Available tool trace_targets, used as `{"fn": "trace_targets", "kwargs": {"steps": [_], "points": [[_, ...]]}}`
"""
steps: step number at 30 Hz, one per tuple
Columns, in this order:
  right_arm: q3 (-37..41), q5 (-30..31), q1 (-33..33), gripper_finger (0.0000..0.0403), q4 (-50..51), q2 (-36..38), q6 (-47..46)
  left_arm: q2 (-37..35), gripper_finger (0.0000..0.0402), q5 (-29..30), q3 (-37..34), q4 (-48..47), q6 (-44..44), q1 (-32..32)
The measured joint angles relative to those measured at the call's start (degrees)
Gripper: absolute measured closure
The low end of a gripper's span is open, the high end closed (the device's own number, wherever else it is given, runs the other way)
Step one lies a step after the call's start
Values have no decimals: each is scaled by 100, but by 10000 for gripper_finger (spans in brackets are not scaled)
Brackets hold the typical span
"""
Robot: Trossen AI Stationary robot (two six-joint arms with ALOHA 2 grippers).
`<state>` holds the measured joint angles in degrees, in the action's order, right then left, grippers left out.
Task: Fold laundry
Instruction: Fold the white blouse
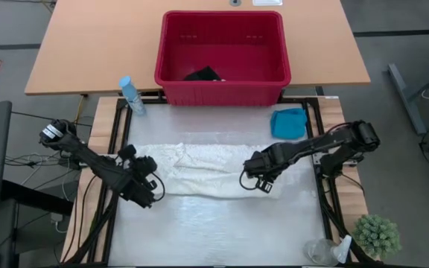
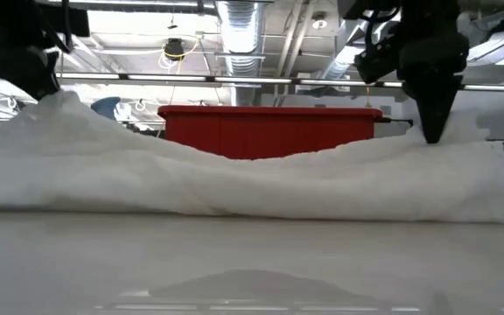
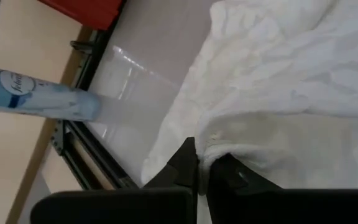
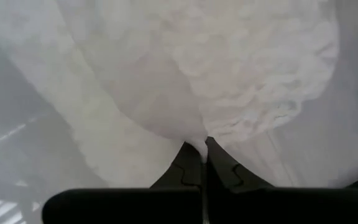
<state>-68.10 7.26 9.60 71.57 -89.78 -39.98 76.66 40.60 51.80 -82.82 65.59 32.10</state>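
Observation:
The cream-white lacy cloth (image 1: 203, 171) lies in a long band across the table's middle, its bulk resting on the tabletop. My left gripper (image 1: 153, 190) is shut on its left end and my right gripper (image 1: 253, 182) on its right end. In the low view the cloth (image 2: 252, 179) rises at both ends and sags between them. The turquoise garment (image 1: 289, 123) lies at the table's far right. The dark garment (image 1: 203, 74) lies inside the red basket (image 1: 222, 89). My left gripper pinches a folded edge (image 3: 215, 144) at the cloth's left end between its two fingers, slanting down from the table's left. That end is lifted into a peak (image 2: 59, 101), the rest trailing down to the table. My right gripper pinches a gathered tip of the cloth (image 4: 197, 140) near its right end between its two fingers, from above, pointing down. The pinched part (image 2: 431, 142) is raised a little; the cloth spreads out below it onto the table.
A light blue spray bottle (image 1: 131, 95) lies at the table's far left corner. The red basket stands on the wooden table beyond the far edge. A small green plant (image 1: 377, 234) and a clear object (image 1: 322, 251) sit at the near right. Bare tabletop (image 1: 214, 231) lies nearer than the cloth.

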Motion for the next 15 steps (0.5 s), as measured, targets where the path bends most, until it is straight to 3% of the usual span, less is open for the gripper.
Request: {"fn": "trace_targets", "kwargs": {"steps": [15], "points": [[0, 73, -804, 384, 42, 2, 420, 0, 401, 335, -235, 606, -1008, -553]]}}
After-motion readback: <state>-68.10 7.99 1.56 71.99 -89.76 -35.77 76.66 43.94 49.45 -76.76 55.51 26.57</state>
